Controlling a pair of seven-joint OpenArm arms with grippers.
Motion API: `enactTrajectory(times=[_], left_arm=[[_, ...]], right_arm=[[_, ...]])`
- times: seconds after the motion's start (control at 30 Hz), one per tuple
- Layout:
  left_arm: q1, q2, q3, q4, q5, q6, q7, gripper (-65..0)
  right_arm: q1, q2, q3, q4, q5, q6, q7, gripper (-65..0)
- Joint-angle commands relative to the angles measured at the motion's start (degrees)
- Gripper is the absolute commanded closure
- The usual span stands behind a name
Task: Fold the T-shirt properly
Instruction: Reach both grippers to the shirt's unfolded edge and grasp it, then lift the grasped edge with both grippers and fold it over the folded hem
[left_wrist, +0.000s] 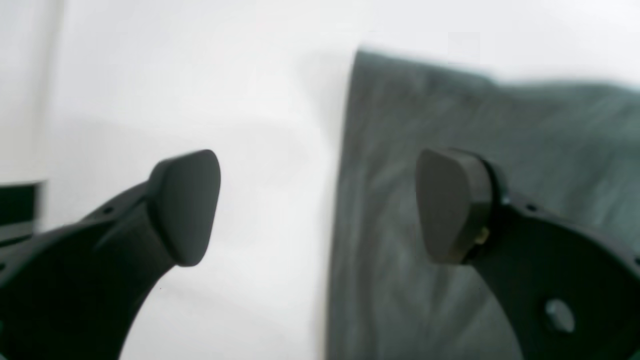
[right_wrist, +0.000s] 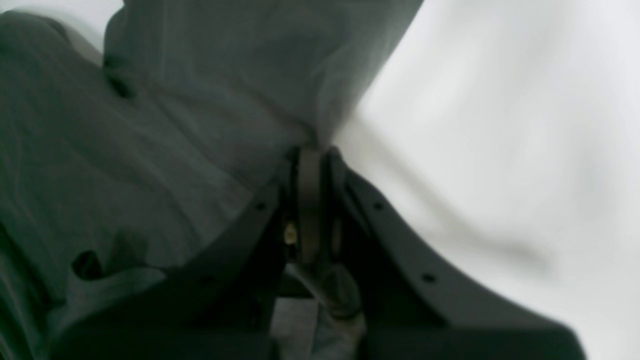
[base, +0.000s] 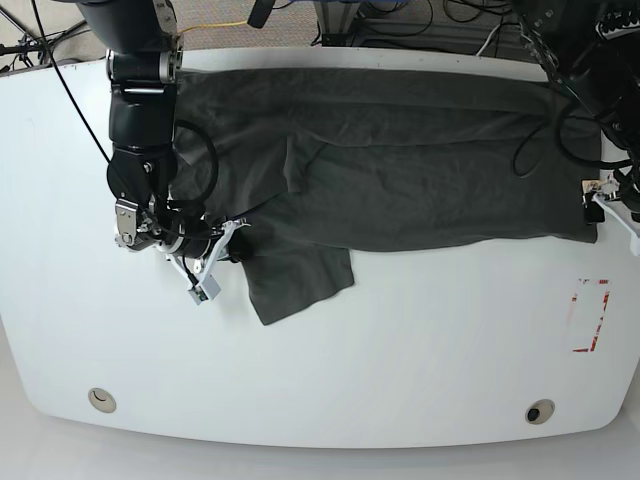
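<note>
- While the right gripper (right_wrist: 310, 165) is clenched on a pinch of the T-shirt (base: 400, 170) beside the near sleeve, it is the arm already on the cloth.
- Beside the hem's end, the left gripper (left_wrist: 320, 205) hangs released, cloth under one pad only.
- Soft, matte charcoal fabric runs lengthwise across the white table (base: 400, 370), lightly creased.

White table (base: 400, 350), red-marked rectangle (base: 590, 315), two round holes (base: 540, 411).
</note>
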Motion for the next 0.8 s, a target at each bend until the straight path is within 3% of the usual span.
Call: enactTrajectory(times=[0.0, 0.17, 0.37, 0.5, 0.67, 0.73, 0.77], left_arm=[[-1.73, -1.5, 0.2, -3.56, -0.52, 1.66, -4.06, -57.9], [-4.11, -1.58, 0.38, -11.91, -0.78, 2.54, -7.58, -57.9], [-5.51, -1.23, 0.38, -15.51, -0.78, 2.54, -7.75, -57.2], [-6.75, -1.06, 0.38, -16.39, -0.78, 2.54, -7.75, -42.4], [-7.36, -1.06, 0.38, -17.45, -0.43, 2.54, -7.75, -9.3], [-7.36, -1.14, 1.35, -17.45, -0.35, 2.54, -7.75, 0.0], [-7.27, -1.14, 2.4, -17.18, -0.35, 2.54, -7.75, 0.0]], right_arm=[[1.58, 0.52, 0.19, 1.0, 0.96, 0.36, 1.17, 0.0], [1.58, 0.52, 0.45, 1.0, 0.96, 0.36, 1.17, 0.0], [1.58, 0.52, 0.37, 1.09, 0.96, 0.36, 1.17, 0.0], [1.66, 0.52, 0.45, 1.09, 0.96, 0.36, 1.17, 0.0], [1.84, 0.87, 0.54, 1.17, 1.04, 0.36, 1.17, 0.0], [2.63, 1.66, 0.45, 1.17, 1.13, 0.36, 1.17, 0.0], [2.72, 1.84, 0.45, 1.17, 1.22, 0.36, 1.17, 0.0]])
